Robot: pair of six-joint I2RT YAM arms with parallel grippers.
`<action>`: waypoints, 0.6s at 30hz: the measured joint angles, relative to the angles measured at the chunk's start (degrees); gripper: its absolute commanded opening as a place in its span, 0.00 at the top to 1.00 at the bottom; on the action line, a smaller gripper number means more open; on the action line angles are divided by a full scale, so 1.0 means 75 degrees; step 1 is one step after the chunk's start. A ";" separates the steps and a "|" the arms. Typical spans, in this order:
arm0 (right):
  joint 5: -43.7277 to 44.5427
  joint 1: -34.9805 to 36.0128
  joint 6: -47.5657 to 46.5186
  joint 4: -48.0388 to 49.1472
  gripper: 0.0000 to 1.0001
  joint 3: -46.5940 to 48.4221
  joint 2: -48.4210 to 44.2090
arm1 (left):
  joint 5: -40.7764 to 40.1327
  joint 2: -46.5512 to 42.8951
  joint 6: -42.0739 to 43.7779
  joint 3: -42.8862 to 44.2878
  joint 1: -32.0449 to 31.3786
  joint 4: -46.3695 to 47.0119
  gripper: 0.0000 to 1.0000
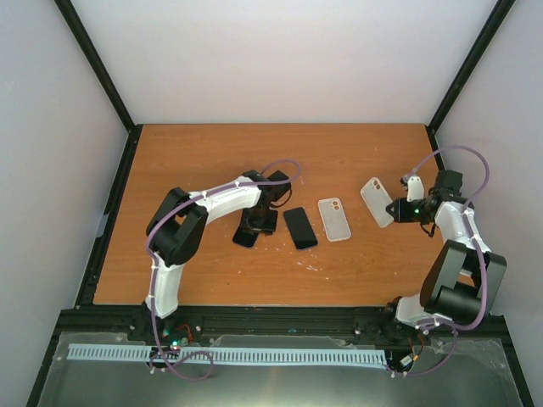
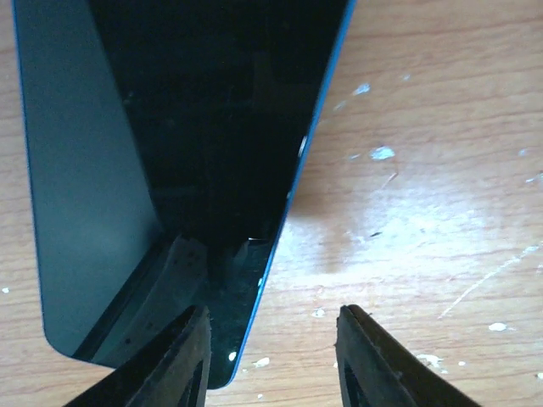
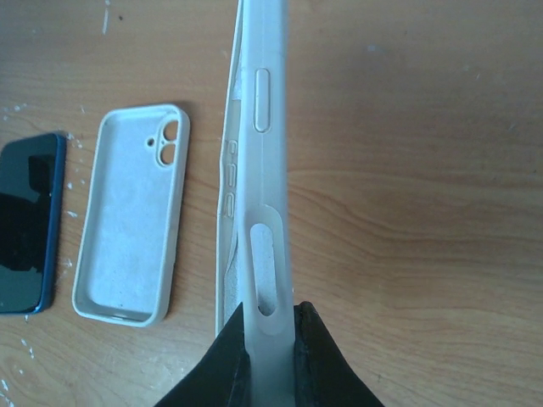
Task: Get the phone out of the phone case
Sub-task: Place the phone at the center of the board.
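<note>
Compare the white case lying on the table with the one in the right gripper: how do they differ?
The table case lies flat, open side up, with nothing touching it; the held case is turned on edge, pinched at one end by the right gripper. The table case is plainly empty; the held case shows mostly its side wall. Both are white.

From above, we find the left gripper point(image 1: 257, 223) hiding part of the left phone point(image 1: 243, 240). Wrist views crop the far ends of this phone and the right case point(image 3: 265, 170).
</note>
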 measured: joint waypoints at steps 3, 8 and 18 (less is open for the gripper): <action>0.0000 -0.0026 -0.0064 -0.0058 0.97 -0.0052 0.0306 | -0.0108 -0.0131 0.0073 -0.0020 -0.0003 0.0224 0.32; -0.0160 -0.0052 -0.0356 -0.0490 0.97 0.0009 0.0976 | -0.0227 -0.1166 0.0414 -0.0595 0.0443 0.0883 0.21; -0.0102 -0.0157 -0.0662 -0.0877 0.69 0.0338 0.1953 | 0.0533 -0.1498 0.1000 -0.2299 0.2005 0.2020 0.15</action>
